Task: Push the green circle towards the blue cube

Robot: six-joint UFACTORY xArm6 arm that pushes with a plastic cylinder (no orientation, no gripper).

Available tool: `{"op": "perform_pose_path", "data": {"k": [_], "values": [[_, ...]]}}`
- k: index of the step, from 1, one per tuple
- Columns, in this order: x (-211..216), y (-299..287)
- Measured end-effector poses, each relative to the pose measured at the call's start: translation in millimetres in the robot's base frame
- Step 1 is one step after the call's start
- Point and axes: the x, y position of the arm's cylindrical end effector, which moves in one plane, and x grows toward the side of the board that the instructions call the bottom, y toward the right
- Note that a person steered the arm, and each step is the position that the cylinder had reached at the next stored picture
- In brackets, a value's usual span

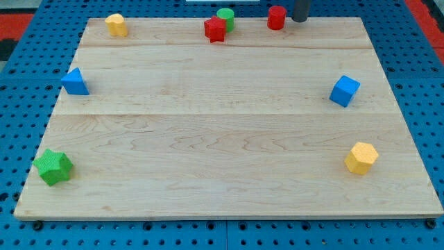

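Eight small blocks sit on the wooden bench [229, 139], and I'll take them nearest first, placing each against the blue cube [344, 91]. Closest to me are a green star [53, 167], far off toward the view's left and lower than the cube, and a yellow hexagon-like block [361, 157] just below the cube. Level with the cube but right across the bench to the left sits a blue triangle [75, 82]. Along the far edge stand a yellow block [116, 25], a red star [216, 29], the green circle [225, 17] and a red cylinder [277, 17].

By colour that makes two green, two yellow, two blue, two red.

The green circle lies up and well left of the cube, touching or nearly touching the red star in front of it. It looks light, hard and smooth-sided, so I'd expect it to slide easily and roll off a glancing push; best met squarely on its far-left side, away from the cube.

The tool is a bare rod with nothing to open or hold. My tip [300, 20] stands just right of the red cylinder, above and left of the cube.
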Motion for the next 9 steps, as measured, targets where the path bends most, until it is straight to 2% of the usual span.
{"op": "perform_pose_path", "data": {"k": [1,3,4,6,7,8,9], "values": [[0,-9],[10,-110],[32,-142],[45,-231],[43,-245],[2,-227],[1,-223]]}}
